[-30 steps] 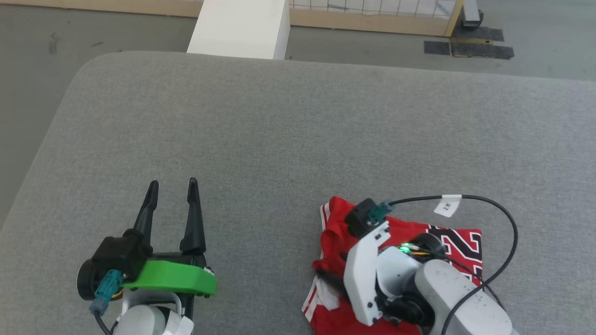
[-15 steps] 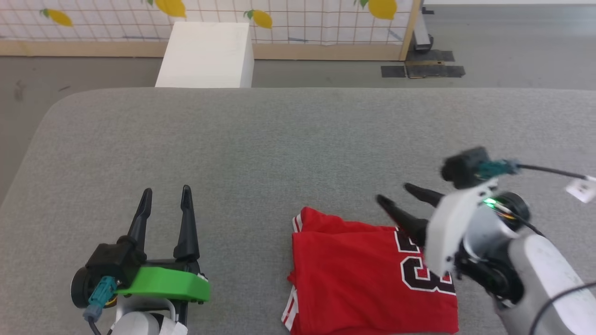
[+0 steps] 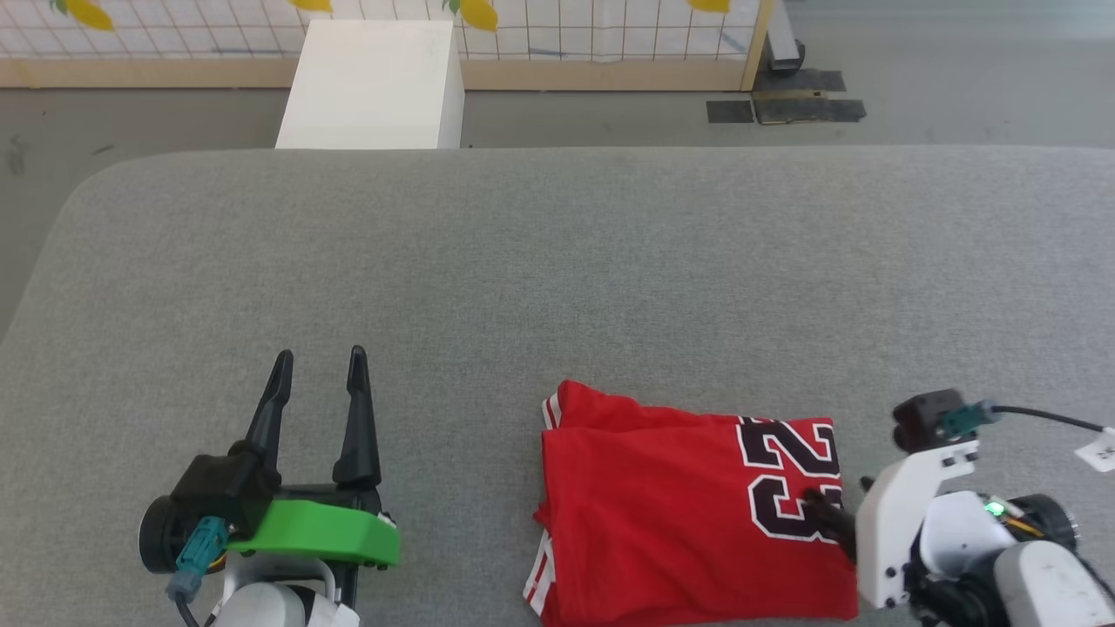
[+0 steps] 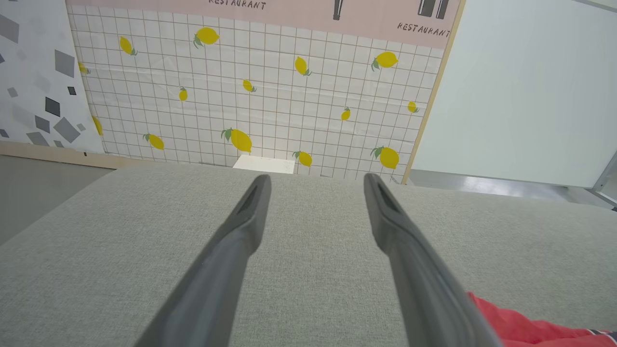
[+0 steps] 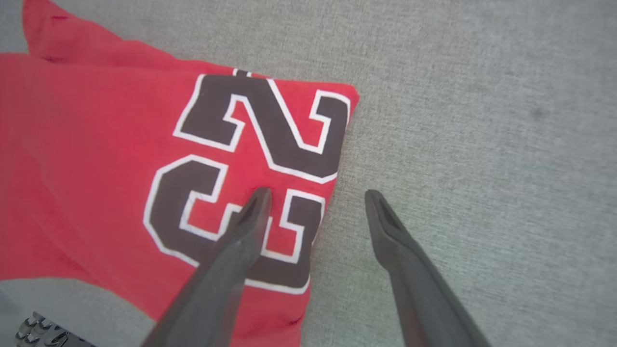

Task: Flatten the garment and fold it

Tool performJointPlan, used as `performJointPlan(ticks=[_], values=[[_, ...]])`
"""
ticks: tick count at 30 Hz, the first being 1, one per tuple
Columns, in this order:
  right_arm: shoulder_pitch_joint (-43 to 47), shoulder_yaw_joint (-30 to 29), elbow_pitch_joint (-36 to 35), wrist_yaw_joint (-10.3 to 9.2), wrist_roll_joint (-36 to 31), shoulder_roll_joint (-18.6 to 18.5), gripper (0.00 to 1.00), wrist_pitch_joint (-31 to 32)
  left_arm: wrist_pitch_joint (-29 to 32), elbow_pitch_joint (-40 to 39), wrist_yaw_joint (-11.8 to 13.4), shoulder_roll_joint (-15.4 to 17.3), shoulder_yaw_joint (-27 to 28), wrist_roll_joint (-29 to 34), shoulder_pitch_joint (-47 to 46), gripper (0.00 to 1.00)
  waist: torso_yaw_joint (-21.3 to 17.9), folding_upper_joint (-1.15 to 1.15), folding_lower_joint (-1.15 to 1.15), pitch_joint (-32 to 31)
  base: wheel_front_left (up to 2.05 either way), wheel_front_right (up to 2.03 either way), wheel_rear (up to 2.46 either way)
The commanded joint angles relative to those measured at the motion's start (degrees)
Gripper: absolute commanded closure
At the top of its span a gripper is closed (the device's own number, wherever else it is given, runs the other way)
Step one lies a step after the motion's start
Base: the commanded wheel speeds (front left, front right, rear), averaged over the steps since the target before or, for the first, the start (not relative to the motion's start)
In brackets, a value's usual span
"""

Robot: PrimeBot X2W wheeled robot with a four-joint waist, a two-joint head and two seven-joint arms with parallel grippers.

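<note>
In the head view, the garment (image 3: 688, 514) lies folded into a compact red rectangle on the grey surface (image 3: 557, 261), toward your right and close to the bottom of the picture, with its number facing up and striped trim peeking out along the left side. The left jaws stand apart and empty, fingers (image 3: 357, 418) pointing away from you, well clear of the cloth. On the right arm, one dark finger (image 3: 823, 509) reaches over the number at the garment's right edge. In the left wrist view, the two fingers (image 4: 231, 270) are spread over bare surface, and only a red corner of the garment (image 4: 525, 330) shows at the lower right. In the right wrist view, the right jaws are wide apart and hold nothing: one finger (image 5: 231, 270) lies over the number on the garment (image 5: 96, 144), the other (image 5: 409, 279) over the bare surface just past the folded edge. You cannot tell whether that first tip touches the cloth. The fold looks done, so the main risk is undoing it. If you pull the right arm sideways while it is low, the tip could catch the top layer and drag it open. The far-left corner already sits uneven and would shift first.
</note>
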Motion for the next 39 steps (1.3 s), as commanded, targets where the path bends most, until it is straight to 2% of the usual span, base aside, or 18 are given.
performJointPlan(ticks=[1,11,12,13,18,23,26,31,35,39], values=[[0.6,0.4,0.5,-0.09,-0.4,0.7,0.0,0.3,-0.3,0.1,-0.3,-0.3,0.1,0.3,-0.2,0.0,0.4,0.0,0.0,0.5,0.0,0.0,0.0],[0.1,5.0,7.2,-0.09,-0.8,1.7,0.0,2.8,-0.3,0.8,-0.8,-0.7,-0.4,0.7,-1.4,0.0,2.0,0.0,0.0,2.0,0.0,0.0,0.0],[-0.1,5.3,7.5,-0.09,-0.4,1.6,0.87,2.7,-0.3,0.8,-0.8,-0.7,-0.4,0.7,-1.5,0.0,2.1,0.0,0.0,2.0,0.0,0.0,0.0],[-0.3,5.7,7.7,-0.09,0.0,1.5,1.0,2.4,-0.3,0.9,-0.8,-0.8,-0.4,0.8,-1.6,0.0,2.2,0.0,0.0,2.0,0.0,0.0,0.0],[-1.5,7.2,6.8,-0.09,1.2,-0.3,1.0,0.9,-0.3,1.0,-0.9,-1.0,-0.4,0.8,-1.5,0.0,2.2,0.0,0.0,1.8,0.0,0.0,0.0],[-2.8,10.4,2.8,-0.09,1.4,-4.5,1.0,0.2,-0.3,0.7,-0.8,-1.4,-0.8,0.6,-1.6,0.0,0.5,0.0,0.0,1.8,0.0,0.0,0.0],[-3.8,12.3,-0.7,-0.09,1.9,-8.5,1.0,0.8,-0.3,0.5,-0.7,-1.5,-0.7,0.5,-1.7,0.0,-2.4,0.0,0.0,2.3,0.0,0.0,0.0],[-6.3,12.8,-4.8,-0.09,3.2,-17.0,1.0,2.8,-0.3,0.4,-0.8,-1.4,0.4,0.8,-2.3,0.0,-10.1,0.0,0.0,4.4,0.0,0.0,0.0],[-9.2,11.3,-4.2,-0.09,4.2,-22.7,1.0,3.3,-0.3,0.6,-1.2,-1.1,0.3,1.6,-4.3,0.0,-15.8,0.0,0.0,7.3,0.0,0.0,0.0],[-13.1,9.2,-0.5,-0.09,5.5,-26.2,1.0,1.9,-0.1,0.8,-1.3,-0.4,-0.4,2.9,-7.3,0.0,-19.8,0.0,0.0,11.2,0.0,0.0,0.0]])
